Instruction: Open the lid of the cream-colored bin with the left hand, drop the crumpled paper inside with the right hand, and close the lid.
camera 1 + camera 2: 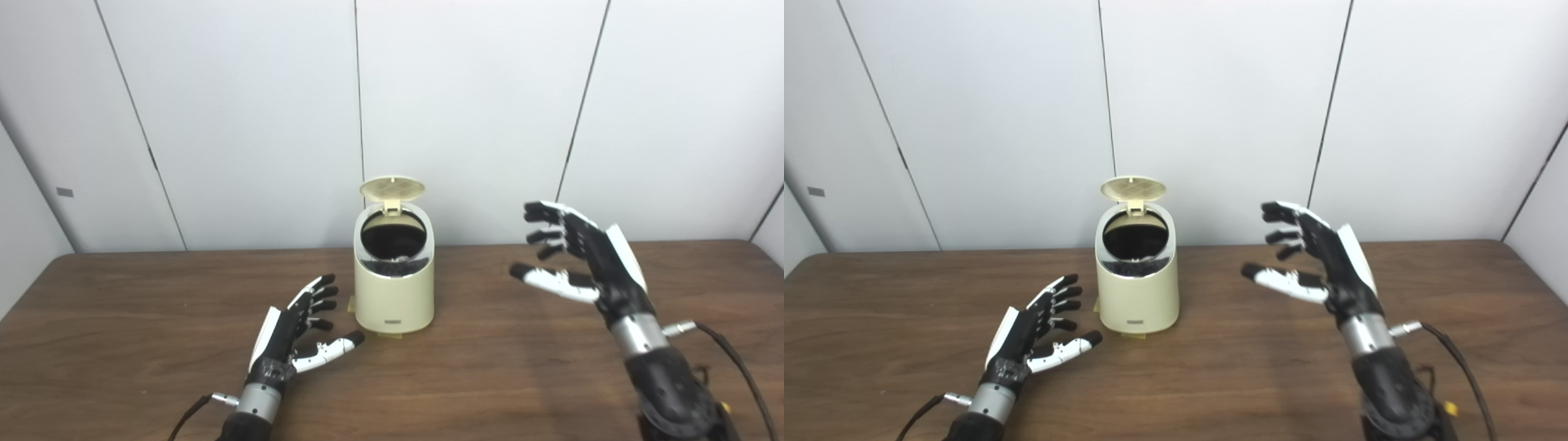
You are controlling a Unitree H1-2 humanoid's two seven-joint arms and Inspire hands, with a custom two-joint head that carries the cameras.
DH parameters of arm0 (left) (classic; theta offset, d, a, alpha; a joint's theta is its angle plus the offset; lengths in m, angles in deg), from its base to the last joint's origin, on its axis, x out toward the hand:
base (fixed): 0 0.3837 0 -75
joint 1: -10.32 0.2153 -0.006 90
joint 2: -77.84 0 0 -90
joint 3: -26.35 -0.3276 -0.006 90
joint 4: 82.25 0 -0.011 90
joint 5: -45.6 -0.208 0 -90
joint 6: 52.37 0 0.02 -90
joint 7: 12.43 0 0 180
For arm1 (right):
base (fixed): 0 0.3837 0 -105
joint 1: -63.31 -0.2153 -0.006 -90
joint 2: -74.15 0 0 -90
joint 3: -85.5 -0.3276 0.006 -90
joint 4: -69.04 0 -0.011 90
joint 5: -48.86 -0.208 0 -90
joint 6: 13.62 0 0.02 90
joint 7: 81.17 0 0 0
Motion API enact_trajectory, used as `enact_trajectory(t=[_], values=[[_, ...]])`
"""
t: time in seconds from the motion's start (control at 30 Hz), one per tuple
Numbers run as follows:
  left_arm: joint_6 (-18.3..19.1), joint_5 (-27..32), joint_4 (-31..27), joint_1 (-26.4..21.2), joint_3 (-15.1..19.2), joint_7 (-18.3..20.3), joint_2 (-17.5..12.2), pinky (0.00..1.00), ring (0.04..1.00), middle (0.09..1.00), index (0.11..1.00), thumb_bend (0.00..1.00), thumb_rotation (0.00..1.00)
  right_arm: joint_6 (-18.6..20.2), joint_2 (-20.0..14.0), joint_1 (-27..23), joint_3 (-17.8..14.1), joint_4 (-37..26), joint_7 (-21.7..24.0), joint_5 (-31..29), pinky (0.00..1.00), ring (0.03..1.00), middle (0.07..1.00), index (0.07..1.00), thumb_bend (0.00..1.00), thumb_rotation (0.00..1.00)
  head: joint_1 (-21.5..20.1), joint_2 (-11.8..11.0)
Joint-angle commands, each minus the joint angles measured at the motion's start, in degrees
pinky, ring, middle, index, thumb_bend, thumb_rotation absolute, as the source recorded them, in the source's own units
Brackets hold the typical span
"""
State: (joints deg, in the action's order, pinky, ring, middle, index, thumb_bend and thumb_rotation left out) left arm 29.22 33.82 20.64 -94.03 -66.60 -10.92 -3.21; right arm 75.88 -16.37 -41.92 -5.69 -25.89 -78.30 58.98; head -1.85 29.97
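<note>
The cream-colored bin (394, 294) stands at the table's middle with its round lid (392, 188) tipped up behind the opening. Inside the dark opening something pale and crumpled (397, 260) shows low down; I cannot tell for sure that it is the paper. My left hand (298, 327) hovers low over the table just left of the bin, open, fingers spread toward its base. My right hand (576, 257) hovers above the table to the bin's right, open and holding nothing, fingers pointing at the bin.
A brown wooden table (122, 343) runs the width of the view, backed by white wall panels (257, 122). Cables trail from both wrists near the front edge.
</note>
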Motion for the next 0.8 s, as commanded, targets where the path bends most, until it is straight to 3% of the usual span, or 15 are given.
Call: enact_trajectory(t=[0.0,0.2,0.4,0.6,0.77], values=[[-2.3,0.5,-0.9,-0.5,0.2,-1.2,0.3,0.66,0.804,0.851,0.922,0.79,0.24,-4.9,-0.7,-0.5,0.3,-0.5,1.5,-2.2,0.53,0.664,0.797,0.826,0.71,0.33,0.2,0.0],[-3.4,-0.3,-1.8,-0.4,0.1,-2.7,0.3,0.73,0.831,0.87,0.918,0.81,0.3,-8.5,0.2,3.1,0.1,0.9,2.2,-5.0,0.55,0.671,0.813,0.842,0.76,0.27,0.5,0.0],[-4.3,-1.3,-3.8,-1.3,-0.1,-2.8,-0.6,0.8,0.866,0.91,0.933,0.84,0.38,-10.4,1.0,4.9,0.3,1.7,2.1,-5.0,0.53,0.653,0.814,0.846,0.77,0.31,2.8,-0.6],[-1.9,-0.1,-6.8,-5.7,-0.1,0.1,-2.9,0.79,0.907,0.973,0.962,0.91,0.41,-11.0,1.9,5.8,0.8,2.5,2.5,-5.5,0.54,0.667,0.822,0.85,0.75,0.29,3.0,-1.0],[1.2,0.5,-8.2,-11.9,-0.1,2.7,-5.0,0.84,0.97,0.999,0.977,0.96,0.41,-11.1,3.1,6.8,0.9,3.1,2.5,-6.2,0.57,0.677,0.829,0.847,0.74,0.26,3.3,-1.3]])
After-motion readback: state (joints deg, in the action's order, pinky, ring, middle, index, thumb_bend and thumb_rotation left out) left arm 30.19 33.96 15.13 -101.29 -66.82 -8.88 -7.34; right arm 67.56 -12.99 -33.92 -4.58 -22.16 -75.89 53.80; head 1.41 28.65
